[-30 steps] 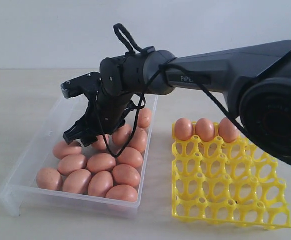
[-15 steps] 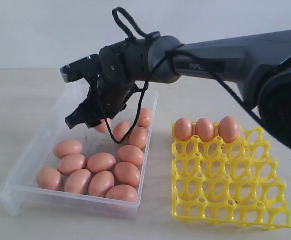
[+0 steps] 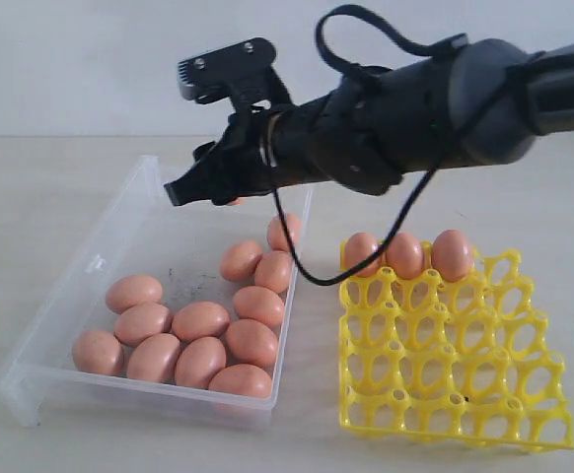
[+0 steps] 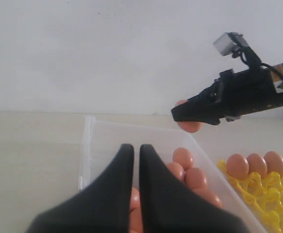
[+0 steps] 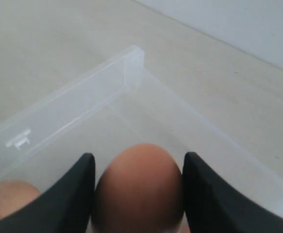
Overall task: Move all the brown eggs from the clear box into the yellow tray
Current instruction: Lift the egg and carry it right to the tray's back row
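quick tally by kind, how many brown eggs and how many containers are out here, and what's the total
brown eggs: 16 (12 in the clear box, 3 in the yellow tray, 1 in the right pincer)
clear box: 1
yellow tray: 1
total: 18

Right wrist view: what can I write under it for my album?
Right gripper holds a brown egg over the clear box.
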Action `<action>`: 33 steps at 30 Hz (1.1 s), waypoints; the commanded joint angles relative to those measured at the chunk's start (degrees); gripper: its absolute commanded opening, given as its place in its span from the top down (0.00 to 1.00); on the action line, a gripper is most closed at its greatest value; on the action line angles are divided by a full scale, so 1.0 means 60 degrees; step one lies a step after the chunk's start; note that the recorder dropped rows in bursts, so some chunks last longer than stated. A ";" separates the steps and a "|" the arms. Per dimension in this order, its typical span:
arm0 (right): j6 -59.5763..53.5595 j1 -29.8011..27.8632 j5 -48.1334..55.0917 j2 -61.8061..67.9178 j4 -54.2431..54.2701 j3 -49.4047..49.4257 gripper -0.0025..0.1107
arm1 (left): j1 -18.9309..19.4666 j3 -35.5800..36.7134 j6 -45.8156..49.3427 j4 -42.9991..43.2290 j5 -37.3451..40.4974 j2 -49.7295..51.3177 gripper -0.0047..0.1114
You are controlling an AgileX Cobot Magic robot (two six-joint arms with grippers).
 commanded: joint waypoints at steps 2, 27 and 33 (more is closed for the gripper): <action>0.0265 -0.0901 -0.1041 -0.1290 0.0006 0.1675 0.98 | -0.0076 0.0025 -0.0078 -0.0022 -0.0054 -0.0026 0.92; -0.8489 -0.2448 -0.5793 -0.3124 0.9290 0.6283 0.98 | -0.0076 0.0025 -0.0078 -0.0022 -0.0008 -0.0026 0.92; -0.8535 -0.2448 -0.7776 -0.3144 1.0150 0.7413 0.98 | -0.0076 0.0025 -0.0078 -0.0022 -0.0008 -0.0026 0.92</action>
